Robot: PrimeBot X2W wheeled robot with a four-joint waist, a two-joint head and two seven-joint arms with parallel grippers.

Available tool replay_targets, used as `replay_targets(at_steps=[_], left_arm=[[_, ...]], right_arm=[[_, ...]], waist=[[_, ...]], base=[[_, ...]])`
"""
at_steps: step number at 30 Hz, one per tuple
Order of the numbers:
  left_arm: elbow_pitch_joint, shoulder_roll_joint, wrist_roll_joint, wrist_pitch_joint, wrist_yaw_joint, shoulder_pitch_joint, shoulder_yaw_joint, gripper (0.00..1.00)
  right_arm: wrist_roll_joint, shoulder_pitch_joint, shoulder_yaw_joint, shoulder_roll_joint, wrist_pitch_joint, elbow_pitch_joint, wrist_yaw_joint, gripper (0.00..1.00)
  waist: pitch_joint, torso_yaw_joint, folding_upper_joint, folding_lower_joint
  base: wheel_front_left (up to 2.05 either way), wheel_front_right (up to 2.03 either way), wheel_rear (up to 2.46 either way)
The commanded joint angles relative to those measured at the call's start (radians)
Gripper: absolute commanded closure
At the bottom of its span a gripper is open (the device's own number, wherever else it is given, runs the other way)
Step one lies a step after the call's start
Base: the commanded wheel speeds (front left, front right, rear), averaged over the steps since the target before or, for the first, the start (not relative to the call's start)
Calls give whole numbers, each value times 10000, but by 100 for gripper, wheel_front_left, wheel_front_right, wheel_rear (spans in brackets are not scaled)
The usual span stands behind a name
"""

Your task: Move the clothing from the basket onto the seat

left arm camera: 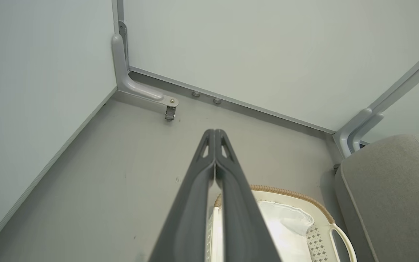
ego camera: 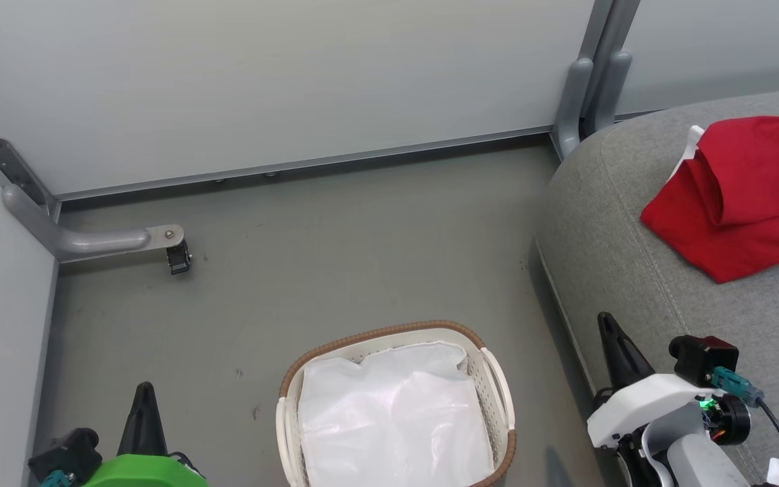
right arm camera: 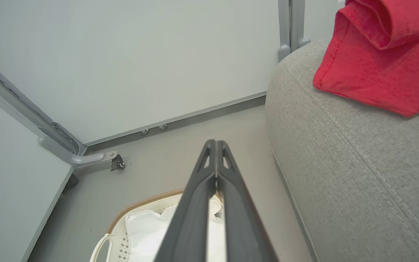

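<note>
Red clothing (ego camera: 744, 193) with a bit of white trim lies crumpled on the grey seat (ego camera: 633, 257) at the right; it also shows in the right wrist view (right arm camera: 380, 54) on the seat (right arm camera: 358, 163). The cream basket (ego camera: 498, 385) with a brown woven rim stands on the floor at bottom centre, holding just its white liner (ego camera: 393, 419). My left gripper (ego camera: 144, 396) is shut and empty, left of the basket (left arm camera: 326, 236). My right gripper (ego camera: 609, 328) is shut and empty, at the seat's front edge, right of the basket (right arm camera: 122, 225).
Pale partition walls close off the back and left of the grey floor (ego camera: 335, 264). A grey metal foot with a small caster (ego camera: 178, 257) juts from the left corner. Another grey post foot (ego camera: 572, 101) stands beside the seat's back corner.
</note>
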Motion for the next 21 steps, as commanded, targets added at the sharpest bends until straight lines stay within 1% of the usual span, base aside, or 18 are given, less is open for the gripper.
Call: replay_targets(at_steps=[1,21], left_arm=[[-214,42,-407,77,-41,-212,53,100],[-575,61,-3459,882,-98,-433,128,100]], right_arm=[[426,-71,-96,-39,87,-229,-1,100],[3536,133,-603,-45,922,-683,-3,100]], waist=[[-8,2,0,1],[-125,15,0,1]], base=[[0,0,0],[0,0,0]])
